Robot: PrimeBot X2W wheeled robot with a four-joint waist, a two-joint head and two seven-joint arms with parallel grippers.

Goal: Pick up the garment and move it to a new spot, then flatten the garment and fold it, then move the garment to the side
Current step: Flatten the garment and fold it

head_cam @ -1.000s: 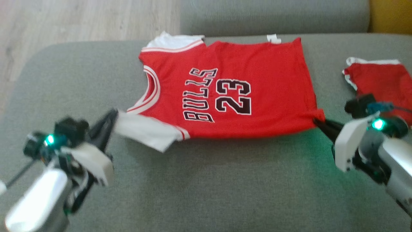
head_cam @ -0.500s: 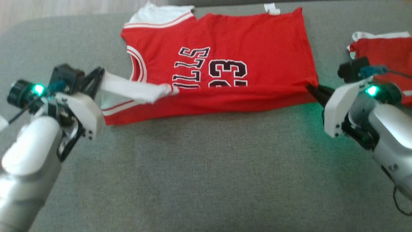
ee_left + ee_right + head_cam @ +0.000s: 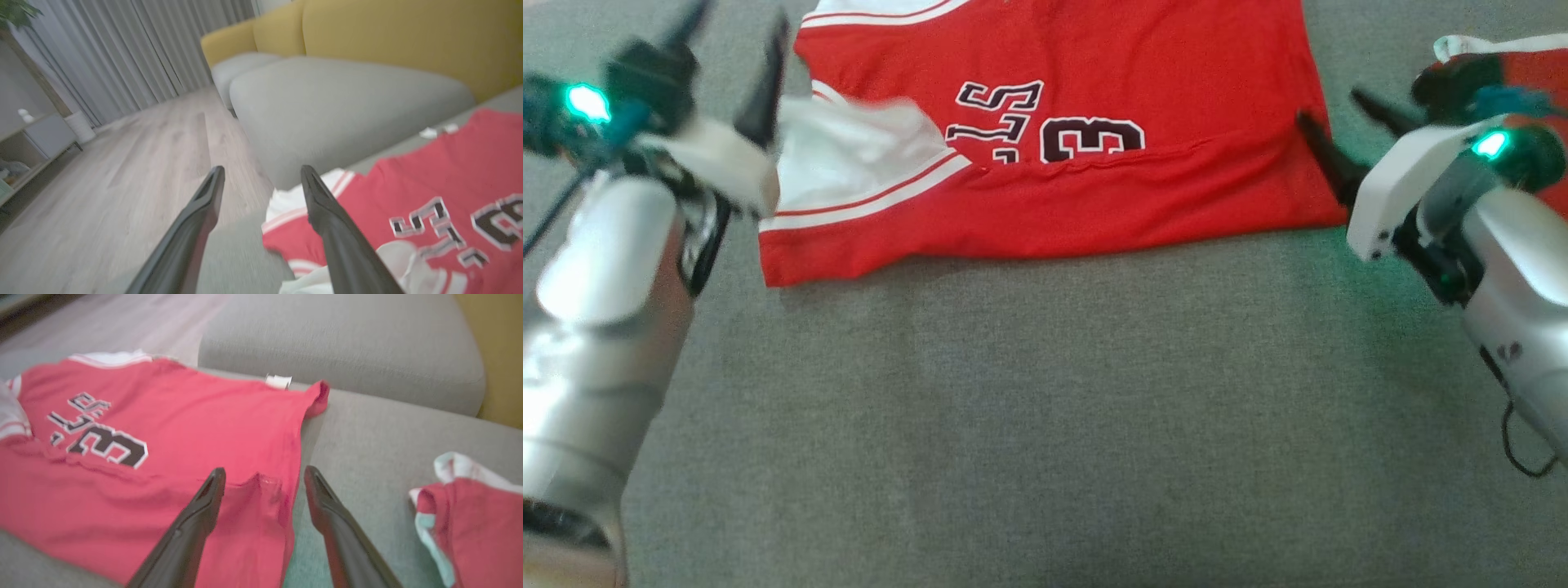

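Grey woven couch cushion (image 3: 1045, 425) spans the head view. The red basketball jersey with white trim (image 3: 1143, 204) lies flat across its far part, near edge folded up over the print. Black white-edged characters show above the fold: an "S", part of an "L", the top of a "3". Left gripper (image 3: 739, 20) at the jersey's white sleeve end, fingers spread, gripping nothing. Right gripper (image 3: 1331, 110) at the opposite hem corner, fingers likewise parted. Second red garment with pale trim (image 3: 1535, 65) beside the right wrist.

Left wrist view: pale wood plank floor (image 3: 122, 163), grey pleated curtains (image 3: 135, 53), yellow sofa back (image 3: 408, 36), rounded grey seat cushion (image 3: 347, 102), low cabinet (image 3: 36, 139). Left gripper (image 3: 261, 171) released; one finger passes over white fabric. Jersey (image 3: 429, 175) at right, "S" and "3" readable.

Right wrist view: right gripper (image 3: 264, 473) open, straddling a raised pucker at the jersey (image 3: 184, 428) hem. "3" and "S" legible. Small white sewn label (image 3: 278, 381) at the far edge, writing too small. Second garment (image 3: 482, 522) at right, apart from the jersey.
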